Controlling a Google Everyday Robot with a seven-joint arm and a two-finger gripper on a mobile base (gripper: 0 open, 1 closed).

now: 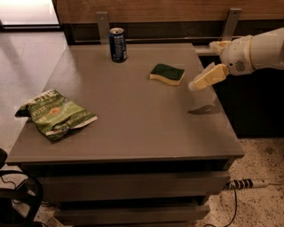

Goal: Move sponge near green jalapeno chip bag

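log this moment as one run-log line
gripper: just right of sponge, no contact | sponge: back right of table | green jalapeno chip bag: front left, far from sponge | task: not done

A grey desk (146, 124) is seen, with two drawer-like tiers beneath its top. A blue can (118, 44) is stood upright near the far edge, left of centre. Behind it a wood panel (177, 9) is seen, with two metal brackets (103, 24) mounted below it. A white power strip (246, 183) is laid on the speckled floor (266, 155) at lower right. Black cables (20, 195) are seen at lower left. The pincer (202, 66) is held above the desk's right edge.
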